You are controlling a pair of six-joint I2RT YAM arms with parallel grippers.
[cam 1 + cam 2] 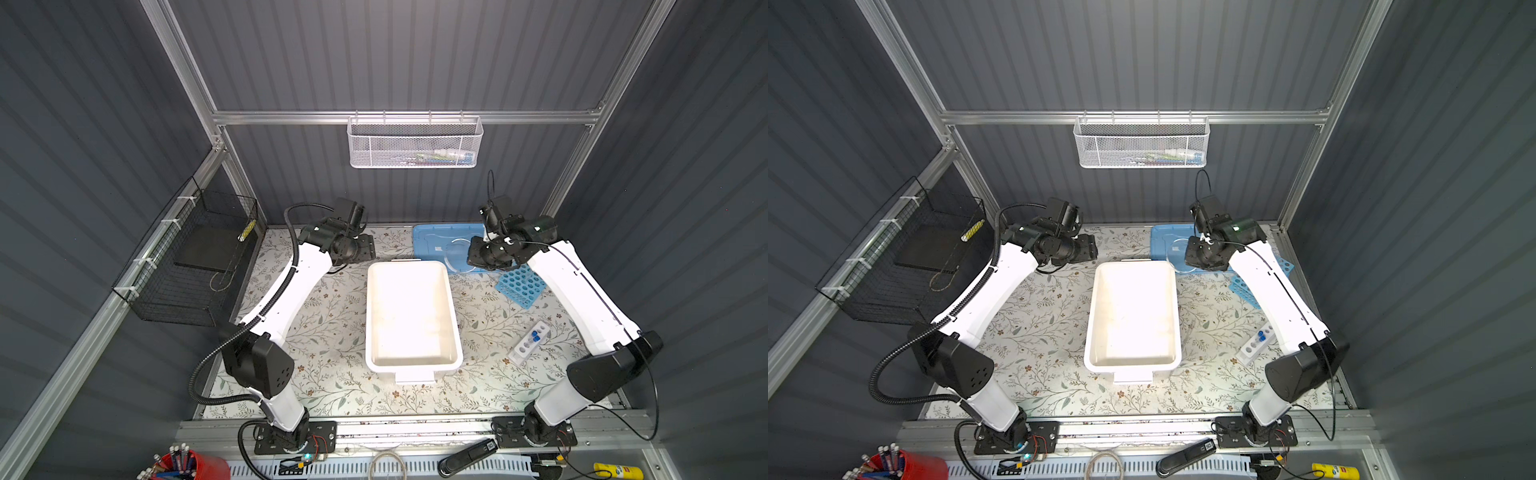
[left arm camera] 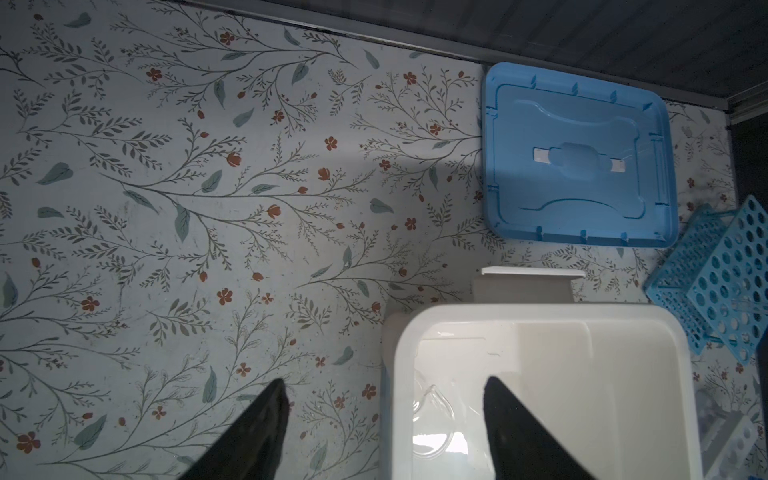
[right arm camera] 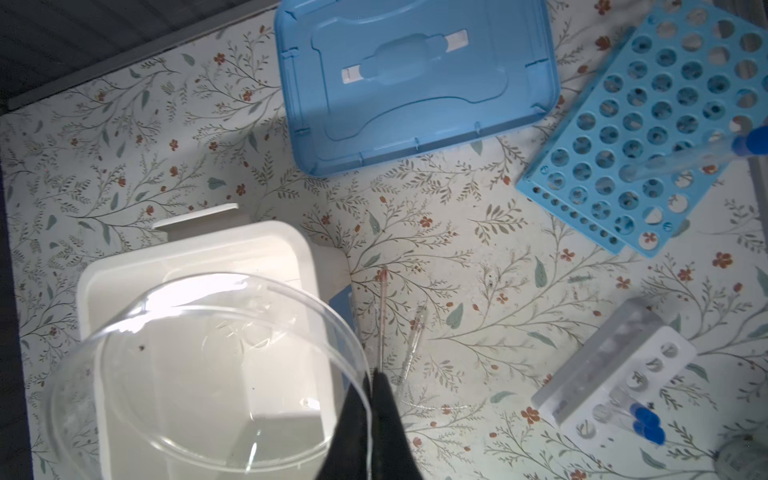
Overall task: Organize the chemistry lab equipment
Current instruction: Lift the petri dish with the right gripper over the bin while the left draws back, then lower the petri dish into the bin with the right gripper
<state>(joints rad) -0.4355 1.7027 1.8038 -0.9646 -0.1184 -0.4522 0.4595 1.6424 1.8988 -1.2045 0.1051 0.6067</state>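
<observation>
My right gripper (image 3: 371, 382) is shut on the rim of a clear round glass dish (image 3: 208, 374), which hangs over a corner of the white tub (image 3: 199, 249). In both top views the dish (image 1: 456, 257) shows above the blue lid (image 1: 432, 245). My left gripper (image 2: 386, 386) is open and empty, held high by the tub's back left corner. A clear flask (image 2: 432, 419) lies inside the tub. The sky-blue rack (image 3: 648, 137) holds one blue-capped tube (image 3: 706, 156). The white tube rack (image 3: 619, 374) holds blue-capped tubes (image 3: 646, 422). A thin glass rod (image 3: 382, 316) lies on the mat.
A clear pipette (image 3: 413, 336) lies beside the rod. A black wire basket (image 1: 195, 257) hangs on the left wall and a white mesh basket (image 1: 415, 143) on the back rail. The red cup of pens (image 1: 187, 467) stands at the front left.
</observation>
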